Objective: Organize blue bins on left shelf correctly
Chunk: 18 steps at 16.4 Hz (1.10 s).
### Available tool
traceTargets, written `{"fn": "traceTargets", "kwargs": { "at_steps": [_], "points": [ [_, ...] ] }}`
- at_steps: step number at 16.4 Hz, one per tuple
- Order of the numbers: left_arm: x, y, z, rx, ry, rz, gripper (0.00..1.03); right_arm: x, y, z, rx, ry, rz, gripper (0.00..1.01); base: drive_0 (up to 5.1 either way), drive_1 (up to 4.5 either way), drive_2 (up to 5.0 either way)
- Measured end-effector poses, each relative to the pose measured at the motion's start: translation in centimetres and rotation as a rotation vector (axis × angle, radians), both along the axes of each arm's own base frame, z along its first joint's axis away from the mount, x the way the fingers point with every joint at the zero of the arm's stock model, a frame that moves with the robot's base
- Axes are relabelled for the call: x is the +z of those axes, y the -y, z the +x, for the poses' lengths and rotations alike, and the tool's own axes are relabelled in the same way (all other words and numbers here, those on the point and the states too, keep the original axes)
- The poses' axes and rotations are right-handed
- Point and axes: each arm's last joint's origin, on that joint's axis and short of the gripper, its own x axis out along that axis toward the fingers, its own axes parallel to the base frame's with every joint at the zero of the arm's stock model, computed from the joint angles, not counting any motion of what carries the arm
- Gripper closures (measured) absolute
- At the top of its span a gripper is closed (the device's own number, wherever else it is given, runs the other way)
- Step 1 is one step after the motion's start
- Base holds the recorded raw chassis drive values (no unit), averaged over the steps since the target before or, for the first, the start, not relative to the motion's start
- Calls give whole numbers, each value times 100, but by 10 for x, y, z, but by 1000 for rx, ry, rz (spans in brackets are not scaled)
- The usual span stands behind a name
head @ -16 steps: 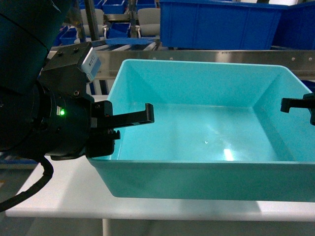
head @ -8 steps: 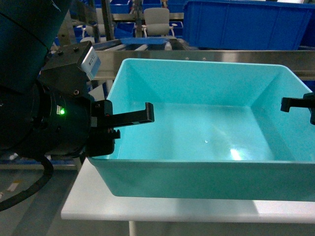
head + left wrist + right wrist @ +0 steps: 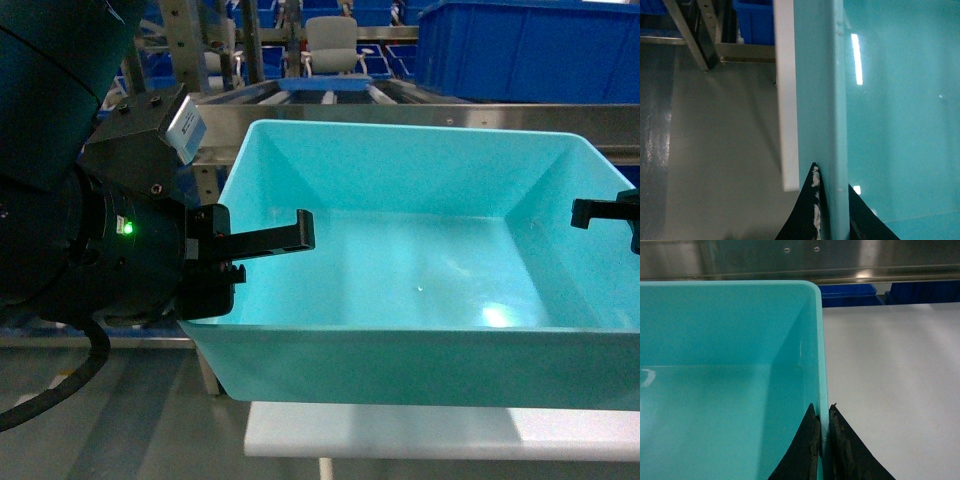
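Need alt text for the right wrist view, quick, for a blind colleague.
The right hand is clamped on the right wall of the turquoise bin, one finger on each side. A white tabletop lies to the right, a steel rail behind.

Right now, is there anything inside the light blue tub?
No, in the head view the turquoise tub shows only its bare smooth floor with some light glints, and nothing lies in it.

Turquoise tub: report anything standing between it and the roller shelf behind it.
Nothing visible stands between them. The turquoise tub, clamped by the left gripper and right gripper, faces the shelf's steel crossbar directly.
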Motion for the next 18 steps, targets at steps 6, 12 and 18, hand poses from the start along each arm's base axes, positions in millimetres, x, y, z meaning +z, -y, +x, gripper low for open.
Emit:
{"fn": "traceTargets", "kwargs": {
  "at_steps": [6,12,18],
  "points": [
    [0,0,0,1,0,0,101,0,0,0,1,-1,0,99,-481,342,154],
    [0,0,0,1,-1,0,101,0,0,0,1,0,0,99,-484,339,148],
    [0,0,0,1,0,0,101,0,0,0,1,0,0,99,-484,339,148]
  ]
}}
